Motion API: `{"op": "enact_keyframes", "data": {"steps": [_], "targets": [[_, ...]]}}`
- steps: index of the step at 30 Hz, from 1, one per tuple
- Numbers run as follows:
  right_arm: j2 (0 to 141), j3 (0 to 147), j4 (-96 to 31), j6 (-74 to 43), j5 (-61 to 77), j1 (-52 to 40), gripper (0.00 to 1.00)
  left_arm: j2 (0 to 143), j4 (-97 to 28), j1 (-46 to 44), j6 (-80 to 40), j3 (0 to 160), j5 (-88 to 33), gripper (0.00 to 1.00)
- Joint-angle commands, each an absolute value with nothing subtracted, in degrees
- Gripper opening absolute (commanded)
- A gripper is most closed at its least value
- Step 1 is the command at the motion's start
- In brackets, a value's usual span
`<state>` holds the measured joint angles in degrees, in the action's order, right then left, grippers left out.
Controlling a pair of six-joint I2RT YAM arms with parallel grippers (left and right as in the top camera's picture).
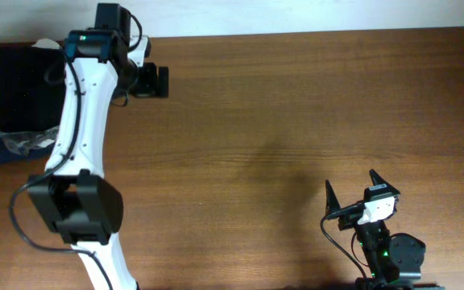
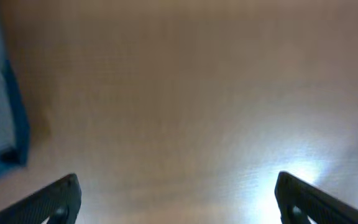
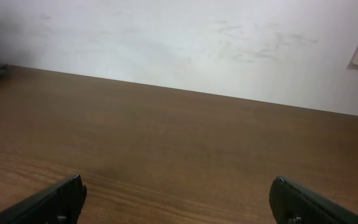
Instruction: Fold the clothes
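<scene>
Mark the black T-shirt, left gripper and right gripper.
black T-shirt [image 1: 16, 84]: overhead view, middle of its visible fabric.
left gripper [image 1: 164, 81]: overhead view, midway between its fingertips.
right gripper [image 1: 350, 179]: overhead view, midway between its fingertips.

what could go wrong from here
1. The black soft-fabric T-shirt is bunched in a pile with a navy folded garment at the wooden table's left edge; a grab may lift the wrong piece or both.
2. The open left end effector sits over bare wood beside the pile, and the open right end effector is far off, so spreading needs long reaches.
</scene>
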<state>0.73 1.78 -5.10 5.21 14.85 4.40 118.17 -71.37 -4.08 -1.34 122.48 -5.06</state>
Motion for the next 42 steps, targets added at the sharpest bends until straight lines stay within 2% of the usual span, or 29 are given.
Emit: {"op": "enact_keyframes", "data": {"steps": [1, 9, 25, 33, 42], "targets": [[0.21, 1.19, -4.97, 5.56, 14.72, 4.14, 0.99, 109.82, -65.34, -6.55, -0.67, 122.83, -4.91, 0.99], [0.21, 1.19, -4.97, 5.56, 14.72, 4.14, 0.99, 98.08, -49.89, -8.45, -0.62, 111.77, -3.36, 0.99], [0.21, 1.19, -4.97, 5.56, 14.72, 4.14, 0.99, 57.06, -9.69, -2.28, -1.93, 45.17, -3.62, 0.99], [0.21, 1.19, -4.97, 5.56, 14.72, 4.14, 0.99, 32.25, 1.23, -0.08, -1.96, 18.76, -3.62, 0.99], [0.21, 1.19, -4.97, 5.56, 14.72, 4.14, 0.99, 17.34, 6.63, 0.19, -1.96, 5.30, -3.60, 0.99]]}}
